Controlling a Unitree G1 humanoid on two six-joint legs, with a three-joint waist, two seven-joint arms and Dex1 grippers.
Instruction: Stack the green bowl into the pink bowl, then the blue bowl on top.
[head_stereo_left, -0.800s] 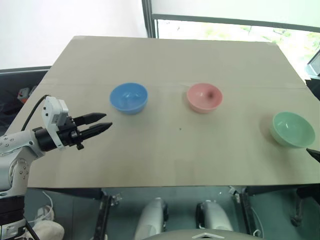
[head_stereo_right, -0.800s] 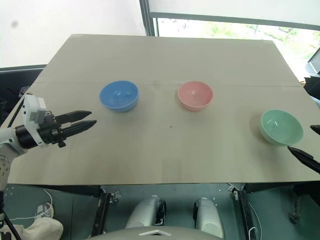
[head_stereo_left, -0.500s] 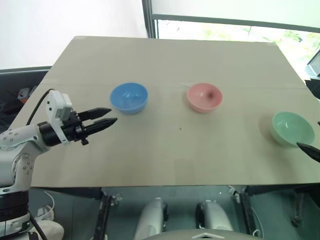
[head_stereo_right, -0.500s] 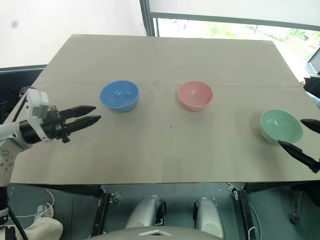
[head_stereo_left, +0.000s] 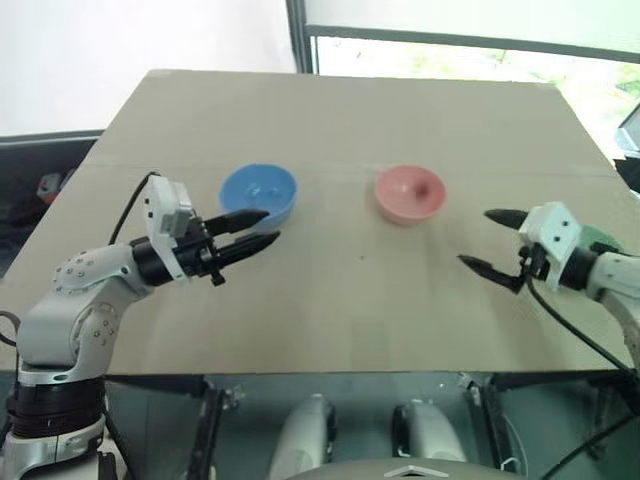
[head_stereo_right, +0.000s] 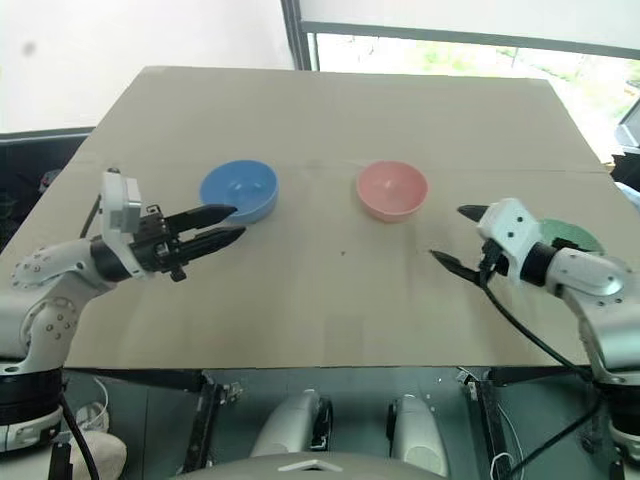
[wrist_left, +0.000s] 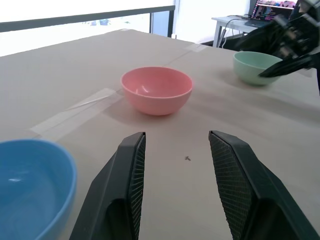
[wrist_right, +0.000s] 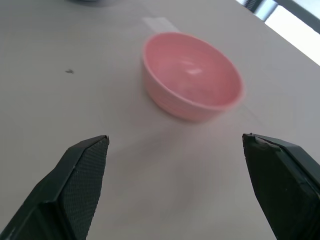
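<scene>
Three bowls stand upright in a row on the tan table. The blue bowl (head_stereo_left: 258, 195) is at the left, and my left gripper (head_stereo_left: 264, 226) hovers open just in front of its near rim, pointing right, with nothing between its fingers. The pink bowl (head_stereo_left: 410, 194) sits in the middle. My right gripper (head_stereo_left: 476, 237) is open wide and empty, to the right of the pink bowl and pointing left at it. The green bowl (head_stereo_right: 572, 233) at the right is mostly hidden behind my right hand; the left wrist view shows most of it.
The table (head_stereo_left: 340, 310) has a taped seam (wrist_left: 75, 112) running across it behind the bowls. Its near edge is crossed by both arms. A window (head_stereo_left: 470, 55) stands behind the far edge. Bare table lies between the grippers.
My left gripper has moved right and forward to the blue bowl's near side. My right gripper has come in from the right edge, past the green bowl, toward the pink bowl.
</scene>
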